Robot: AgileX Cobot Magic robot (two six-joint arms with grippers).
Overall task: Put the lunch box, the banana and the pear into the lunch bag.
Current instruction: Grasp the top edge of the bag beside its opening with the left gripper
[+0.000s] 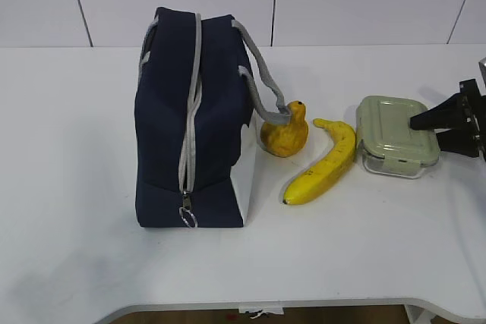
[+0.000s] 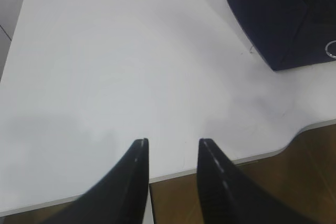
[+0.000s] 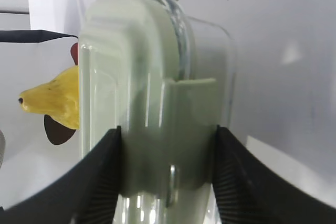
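Nothing is packed yet: the bag stands unzipped at the left, with the pear, the banana and the box on the table to its right. The right gripper straddles the box's end, fingers against its sides; whether it grips firmly cannot be told. The left gripper hangs part open and empty near the table's edge, so all three loads remain.

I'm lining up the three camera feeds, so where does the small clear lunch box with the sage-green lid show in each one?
Exterior view: the small clear lunch box with the pale sage-green lid sits right of centre, beside the yellow banana.
Left wrist view: not in it.
Right wrist view: the lunch box fills the centre, between the gripper's black fingers.
Shared landmark: the banana, whose tip shows at left.
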